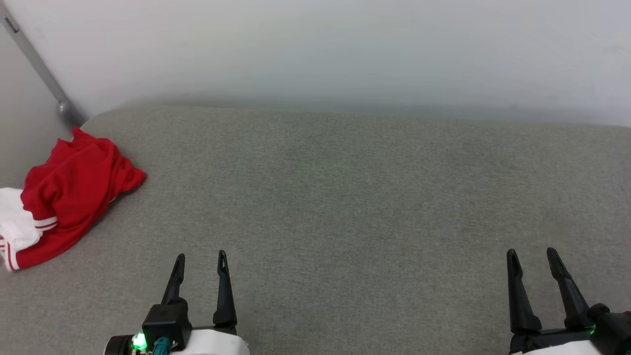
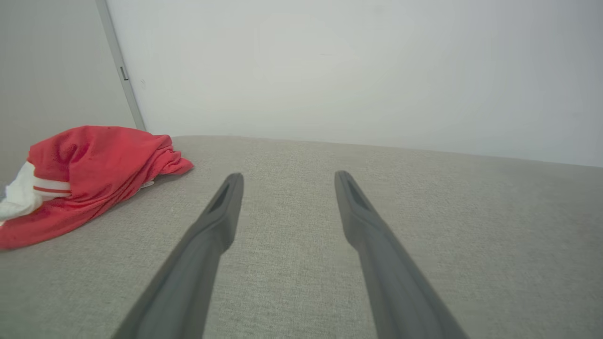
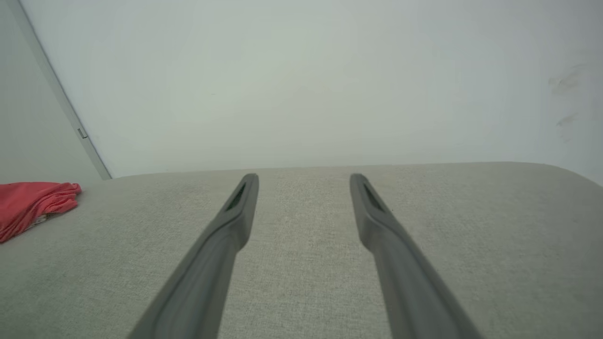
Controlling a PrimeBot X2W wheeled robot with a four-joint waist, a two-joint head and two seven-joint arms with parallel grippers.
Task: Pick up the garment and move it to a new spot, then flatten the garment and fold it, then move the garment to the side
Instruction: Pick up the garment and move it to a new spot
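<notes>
The garment (image 1: 69,197) lies crumpled in a heap at the far left of the grey fabric surface (image 1: 345,197), red with a white sleeve and red-white stripe trim at its left end. It also appears at the left of the left wrist view as a garment (image 2: 89,174) and as a red garment (image 3: 33,205) at the left edge of the right wrist view. My left gripper (image 1: 201,257) hovers at the lower left, open and empty, well to the right of the heap. My right gripper (image 1: 533,252) stands open and empty at the lower right.
A pale wall (image 1: 345,49) rises behind the surface. A grey metal strip (image 1: 39,69) runs diagonally down the wall's left corner, just behind the garment. The surface's left edge runs close by the heap.
</notes>
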